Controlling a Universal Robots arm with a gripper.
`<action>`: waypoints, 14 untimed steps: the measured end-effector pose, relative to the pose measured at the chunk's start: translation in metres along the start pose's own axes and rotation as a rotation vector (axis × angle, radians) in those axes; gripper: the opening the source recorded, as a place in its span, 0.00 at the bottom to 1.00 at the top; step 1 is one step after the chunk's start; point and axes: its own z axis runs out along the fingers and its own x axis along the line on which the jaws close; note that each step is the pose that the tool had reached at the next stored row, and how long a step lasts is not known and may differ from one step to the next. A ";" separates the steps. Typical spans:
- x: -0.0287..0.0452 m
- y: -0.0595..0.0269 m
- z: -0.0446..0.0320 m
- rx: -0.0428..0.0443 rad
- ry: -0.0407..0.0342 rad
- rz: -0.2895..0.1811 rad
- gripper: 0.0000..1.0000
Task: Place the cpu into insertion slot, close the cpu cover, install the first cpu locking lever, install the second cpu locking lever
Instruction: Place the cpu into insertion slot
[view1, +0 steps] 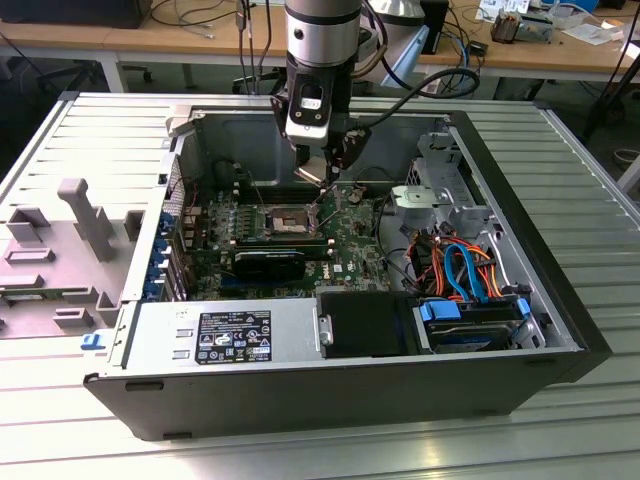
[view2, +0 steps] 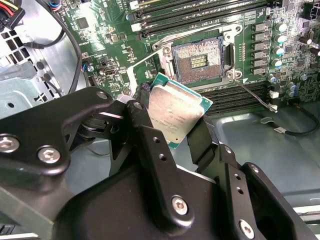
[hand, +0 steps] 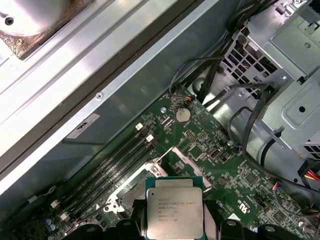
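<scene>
The cpu (view2: 175, 112) is clamped in the gripper (view2: 172, 122). Its black fingers (view2: 142, 125) press on two opposite edges, while the green-rimmed edge nearest the board stays free. The chip hangs clear of the board, close to the insertion slot (view2: 197, 60) but not touching it. The slot's dark centre lies uncovered inside its shiny rim. Long black memory slots (view2: 200, 15) run just beside the socket on two sides of the green circuit board (view2: 115, 45). In the exterior view, the arm reaches down into the open computer case (view1: 300, 400). There is open space around the gripper there. Orange and blue cables (view1: 460, 265) lie close together toward the exterior view's right.
</scene>
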 end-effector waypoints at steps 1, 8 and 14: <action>0.0000 0.0000 0.0000 0.0000 -0.0002 0.002 0.54; 0.0000 0.0000 0.0000 -0.0002 -0.0009 0.011 0.54; 0.0000 0.0000 0.0000 -0.0004 -0.0018 0.020 0.54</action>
